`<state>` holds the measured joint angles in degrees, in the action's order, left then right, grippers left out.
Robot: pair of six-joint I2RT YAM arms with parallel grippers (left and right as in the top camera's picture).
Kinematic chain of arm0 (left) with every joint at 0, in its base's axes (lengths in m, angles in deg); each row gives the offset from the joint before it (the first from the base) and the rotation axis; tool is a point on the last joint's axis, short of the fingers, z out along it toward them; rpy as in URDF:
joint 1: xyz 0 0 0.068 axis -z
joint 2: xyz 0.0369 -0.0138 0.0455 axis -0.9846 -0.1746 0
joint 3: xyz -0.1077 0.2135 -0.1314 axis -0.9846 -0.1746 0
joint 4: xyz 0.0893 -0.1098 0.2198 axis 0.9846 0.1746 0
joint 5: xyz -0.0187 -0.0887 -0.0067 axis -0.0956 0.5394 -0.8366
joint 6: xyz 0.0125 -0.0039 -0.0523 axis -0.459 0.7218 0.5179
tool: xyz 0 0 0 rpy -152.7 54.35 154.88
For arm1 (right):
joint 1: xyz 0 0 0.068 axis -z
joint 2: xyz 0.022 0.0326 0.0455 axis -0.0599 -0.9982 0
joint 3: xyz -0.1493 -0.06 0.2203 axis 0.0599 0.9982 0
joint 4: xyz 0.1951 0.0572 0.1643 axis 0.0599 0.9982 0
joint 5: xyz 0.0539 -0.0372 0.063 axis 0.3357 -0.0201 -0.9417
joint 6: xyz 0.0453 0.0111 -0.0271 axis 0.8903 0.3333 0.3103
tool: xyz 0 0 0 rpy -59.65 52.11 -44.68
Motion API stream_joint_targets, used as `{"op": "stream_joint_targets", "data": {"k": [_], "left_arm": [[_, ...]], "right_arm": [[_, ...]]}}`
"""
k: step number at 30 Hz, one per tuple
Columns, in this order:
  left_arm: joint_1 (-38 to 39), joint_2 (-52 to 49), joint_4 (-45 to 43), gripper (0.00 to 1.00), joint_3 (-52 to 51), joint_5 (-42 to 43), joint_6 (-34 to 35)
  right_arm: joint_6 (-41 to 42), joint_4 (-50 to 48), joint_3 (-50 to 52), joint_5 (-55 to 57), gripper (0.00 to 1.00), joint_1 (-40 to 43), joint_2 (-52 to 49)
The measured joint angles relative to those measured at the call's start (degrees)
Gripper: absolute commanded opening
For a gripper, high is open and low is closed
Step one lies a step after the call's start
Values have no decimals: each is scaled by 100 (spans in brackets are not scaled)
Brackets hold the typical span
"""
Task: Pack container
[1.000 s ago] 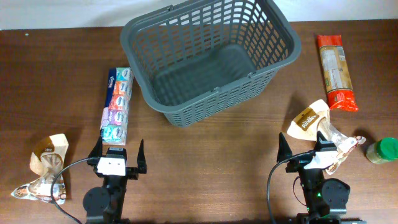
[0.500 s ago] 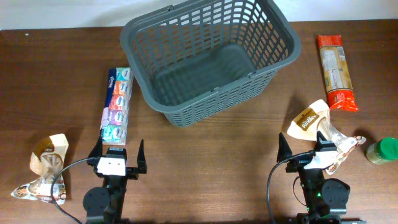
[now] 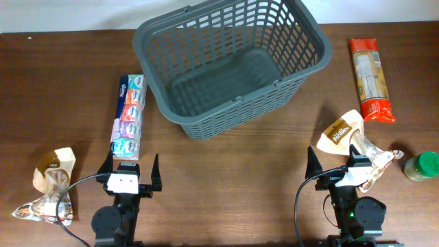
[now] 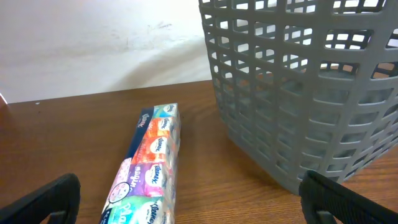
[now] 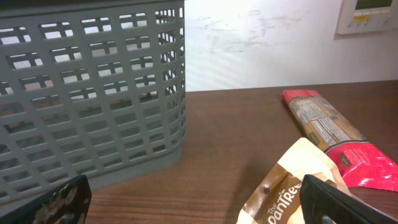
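Note:
The container, a large dark grey lattice basket (image 3: 230, 62), stands empty at the back middle of the table; it also shows in the left wrist view (image 4: 305, 93) and the right wrist view (image 5: 87, 93). A pack of tissues (image 3: 128, 116) lies left of it, seen also in the left wrist view (image 4: 149, 162). A brown snack bag (image 3: 350, 140) lies at the right, by my right gripper (image 3: 334, 168); it shows in the right wrist view (image 5: 292, 186). My left gripper (image 3: 130, 170) is open and empty near the front edge, just below the tissues. My right gripper is open and empty.
A red pasta packet (image 3: 370, 79) lies at the far right, also in the right wrist view (image 5: 336, 134). A green-lidded jar (image 3: 420, 166) stands at the right edge. A second brown snack bag (image 3: 49, 185) lies at the front left.

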<state>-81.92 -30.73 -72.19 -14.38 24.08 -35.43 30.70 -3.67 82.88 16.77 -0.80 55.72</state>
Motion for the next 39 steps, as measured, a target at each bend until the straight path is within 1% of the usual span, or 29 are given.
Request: {"op": "stream_joint_targets", "data": {"k": [25,28,30,32,35,39], "left_arm": [[0,0,0,99,0,0,0],[0,0,-4,99,0,83,96],[0,0,-42,99,0,343,269],[0,0,-68,99,0,804,470],[0,0,-107,99,0,1923,811],[0,0,-125,99,0,3432,1023]], "right_arm": [[2,0,0,-2,99,0,0],[7,0,0,-20,99,0,0],[109,-2,0,-72,99,0,0],[350,-11,0,-127,99,0,-2],[922,-13,0,-175,99,0,-2],[1471,-31,0,-389,99,0,-31]]}}
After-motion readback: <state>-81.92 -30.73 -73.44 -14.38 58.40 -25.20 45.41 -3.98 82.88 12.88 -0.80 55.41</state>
